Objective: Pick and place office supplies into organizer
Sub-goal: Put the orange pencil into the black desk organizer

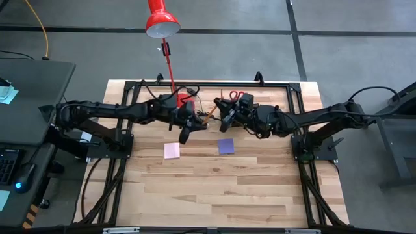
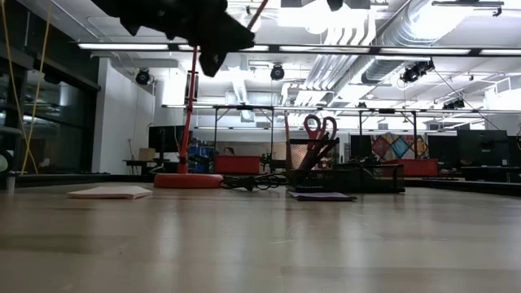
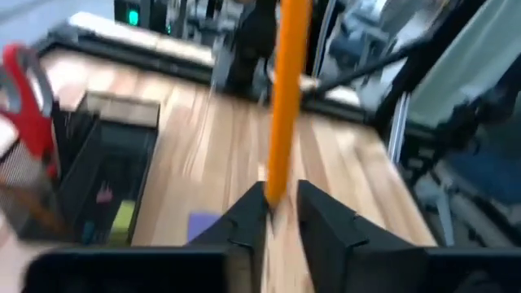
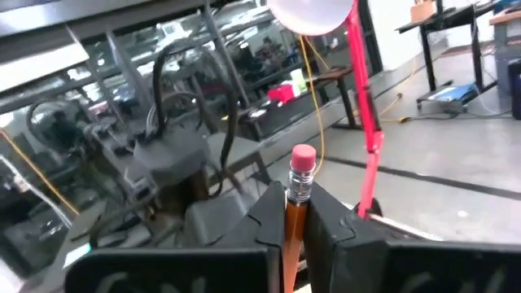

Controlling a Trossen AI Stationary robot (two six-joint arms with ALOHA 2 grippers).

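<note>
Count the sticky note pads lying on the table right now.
2. The pink pad lies on the bare wood toward the left arm's side; the purple pad lies to its right, in front of the organizer. More may sit hidden inside the organizer.

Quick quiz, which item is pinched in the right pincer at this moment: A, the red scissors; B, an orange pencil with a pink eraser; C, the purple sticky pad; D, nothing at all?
B: the right wrist view shows the right pincer closed on the orange pencil, eraser end sticking up between its fingers.
</note>
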